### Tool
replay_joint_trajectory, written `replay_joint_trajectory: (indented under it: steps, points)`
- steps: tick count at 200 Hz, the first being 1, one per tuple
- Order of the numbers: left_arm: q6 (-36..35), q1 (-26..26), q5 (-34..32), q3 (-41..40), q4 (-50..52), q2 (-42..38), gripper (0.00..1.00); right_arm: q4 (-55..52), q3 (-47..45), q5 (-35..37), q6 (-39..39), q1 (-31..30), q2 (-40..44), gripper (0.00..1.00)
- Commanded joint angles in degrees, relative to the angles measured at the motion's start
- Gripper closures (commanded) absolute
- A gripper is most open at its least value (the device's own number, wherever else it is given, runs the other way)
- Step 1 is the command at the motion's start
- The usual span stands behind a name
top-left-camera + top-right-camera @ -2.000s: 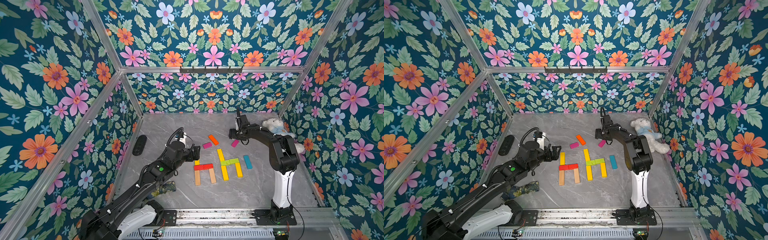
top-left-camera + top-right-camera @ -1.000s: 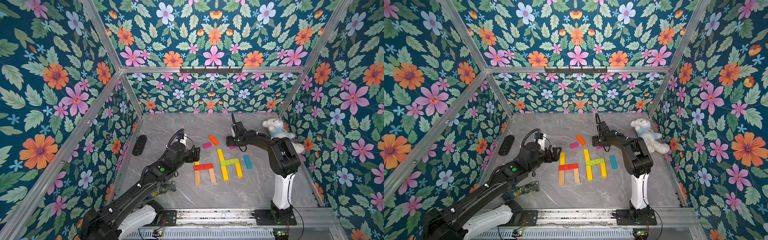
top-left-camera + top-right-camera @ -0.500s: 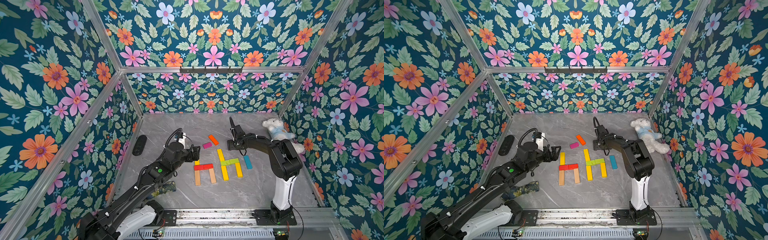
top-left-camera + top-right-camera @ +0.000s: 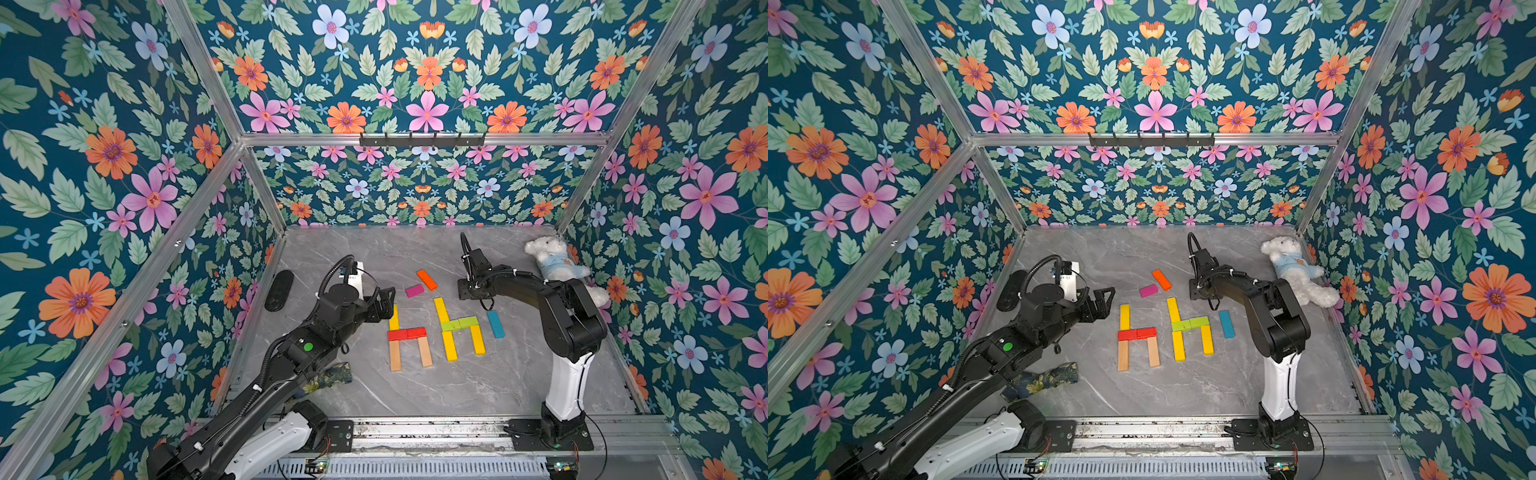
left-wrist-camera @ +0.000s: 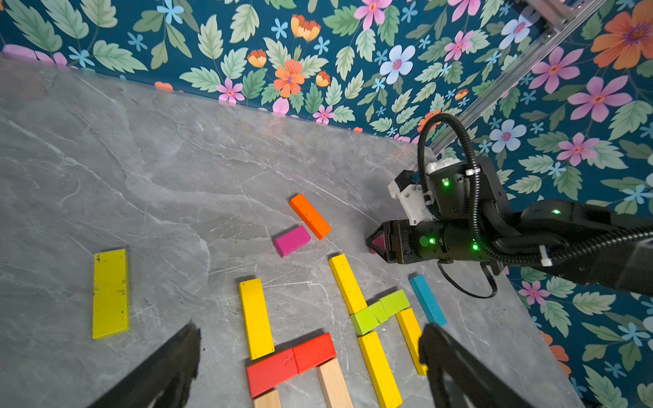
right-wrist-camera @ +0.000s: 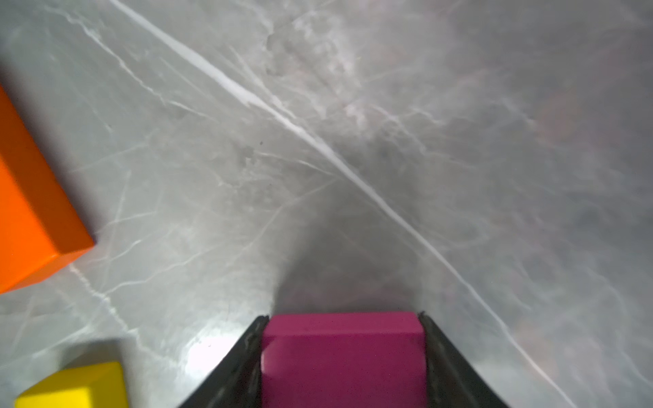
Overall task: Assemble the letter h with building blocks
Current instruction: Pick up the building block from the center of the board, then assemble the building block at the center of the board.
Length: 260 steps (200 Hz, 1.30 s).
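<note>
The right claw [image 5: 374, 243] has come down from above the far right of the surface [image 4: 415, 395] and narrowed onto the held magenta block [image 6: 342, 353]. That block lay in the open a moment ago and is now pinched between both fingers, low over the surface just beyond the far end of the right-hand h [image 4: 457, 328]. Whether it has left the surface yet I cannot tell. The left claw [image 4: 384, 301] stays spread wide and empty beside the yellow stem of the left-hand h [image 4: 405, 334]. Both letters look finished and undisturbed. The blue block [image 4: 496, 324], the orange block [image 4: 427, 279] and the loose magenta block [image 4: 414, 290] lie spare around them. So the pick seems secured, and the next move is probably to carry this short piece off as a crossbar for another letter.
</note>
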<state>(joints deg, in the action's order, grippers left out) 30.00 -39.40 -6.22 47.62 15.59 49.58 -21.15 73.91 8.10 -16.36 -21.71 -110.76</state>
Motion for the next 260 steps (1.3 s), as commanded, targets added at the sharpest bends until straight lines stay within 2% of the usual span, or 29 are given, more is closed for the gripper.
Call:
replay_joint_trajectory:
  steps: [1, 34, 57, 85, 123, 146, 194, 260]
  points:
    - [-1.04, 0.06, -2.29, 1.35, 2.68, -1.61, 0.01, -2.40, 1.68, 1.33, -1.83, -0.26, 3.17, 0.45]
    - [-1.91, 0.09, -5.66, 3.68, 6.30, -5.80, 0.01, -7.40, 4.04, 1.77, -3.50, -3.94, 8.29, 0.46]
    - [-2.77, 0.03, -7.18, 4.41, 7.28, -9.77, 0.01, -10.78, 5.66, 4.51, -6.10, -10.87, 11.11, 0.46]
    - [-3.27, 0.10, -7.66, 4.68, 8.00, -14.17, 0.01, -13.69, 8.45, 6.44, -12.91, -20.88, 11.71, 0.46]
    - [-3.49, 0.02, -8.11, 4.87, 9.87, -18.17, 0.01, -16.62, 14.63, 9.80, -22.79, -34.55, 4.97, 0.46]
    - [-3.80, 0.02, -7.37, 4.33, 9.98, -21.15, 0.01, -17.55, 19.35, 11.49, -26.86, -39.89, -0.42, 0.46]
    - [-4.07, 0.02, -4.33, 6.07, 12.07, -23.50, 0.01, -19.48, 32.96, 8.50, -29.96, -44.69, -14.05, 0.46]
    - [-4.69, 0.02, -3.66, 8.08, 15.37, -25.51, 0.01, -26.87, 53.50, 10.59, -31.71, -44.39, -30.78, 0.46]
